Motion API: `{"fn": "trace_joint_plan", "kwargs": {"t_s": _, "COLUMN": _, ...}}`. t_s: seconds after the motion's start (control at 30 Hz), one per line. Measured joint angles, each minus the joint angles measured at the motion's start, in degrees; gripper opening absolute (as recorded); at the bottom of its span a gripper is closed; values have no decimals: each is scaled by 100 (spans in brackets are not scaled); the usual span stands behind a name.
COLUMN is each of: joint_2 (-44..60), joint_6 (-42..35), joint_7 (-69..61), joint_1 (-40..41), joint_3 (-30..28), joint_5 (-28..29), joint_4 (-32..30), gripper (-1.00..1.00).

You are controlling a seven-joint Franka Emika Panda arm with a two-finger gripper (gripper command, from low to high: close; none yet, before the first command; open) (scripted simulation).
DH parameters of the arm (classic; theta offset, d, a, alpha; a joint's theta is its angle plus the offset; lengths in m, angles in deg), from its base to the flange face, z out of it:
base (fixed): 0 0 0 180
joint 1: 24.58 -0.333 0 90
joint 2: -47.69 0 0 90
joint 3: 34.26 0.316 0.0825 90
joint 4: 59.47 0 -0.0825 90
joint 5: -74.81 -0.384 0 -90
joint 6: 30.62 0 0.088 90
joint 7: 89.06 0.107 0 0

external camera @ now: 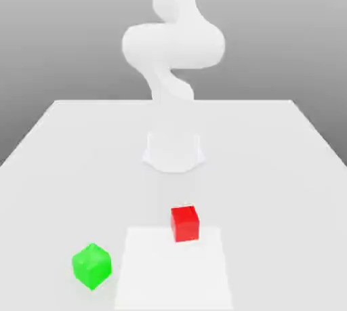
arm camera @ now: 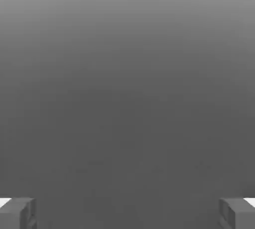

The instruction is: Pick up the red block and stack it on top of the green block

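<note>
With the end effector [arm camera: 127, 213] standing wide apart and empty, the arm is approaching: centre over the red block [external camera: 185, 223] on the desk [external camera: 284, 167], apart from the green block [external camera: 91, 265], descend vertically, then close.

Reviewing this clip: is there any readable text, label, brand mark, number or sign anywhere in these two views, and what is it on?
None: no readable text in either view.
red block: plain faces, no marking.
green block: plain faces, no marking.
white table: unmarked, apart from a blank lighter patch under the red block.
white arm: no brand or number visible.
claw: open, its grey fingers bare, with a blank grey background between them.
</note>
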Motion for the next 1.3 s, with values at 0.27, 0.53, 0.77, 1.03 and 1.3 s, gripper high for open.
{"fn": "trace_joint_plan", "kwargs": {"t_s": 0.27, "joint_2": 1274, "joint_6": 1085, "joint_7": -268, "joint_1": -166, "joint_3": -8, "joint_5": 13, "joint_4": -1497, "gripper": 0}}
{"fn": "trace_joint_plan", "kwargs": {"t_s": 0.53, "joint_2": 2828, "joint_6": 2356, "joint_7": -589, "joint_1": -347, "joint_3": -26, "joint_5": 10, "joint_4": -3125, "gripper": 0}}
{"fn": "trace_joint_plan", "kwargs": {"t_s": 0.77, "joint_2": 4857, "joint_6": 4003, "joint_7": -677, "joint_1": -401, "joint_3": -22, "joint_5": 0, "joint_4": -3291, "gripper": 0}}
{"fn": "trace_joint_plan", "kwargs": {"t_s": 1.03, "joint_2": 5244, "joint_6": 4333, "joint_7": -675, "joint_1": -387, "joint_3": -3, "joint_5": 5, "joint_4": -3240, "gripper": -100}}
{"fn": "trace_joint_plan", "kwargs": {"t_s": 1.3, "joint_2": 3851, "joint_6": 3136, "joint_7": -678, "joint_1": -346, "joint_3": 35, "joint_5": -2, "joint_4": -3436, "gripper": -100}}
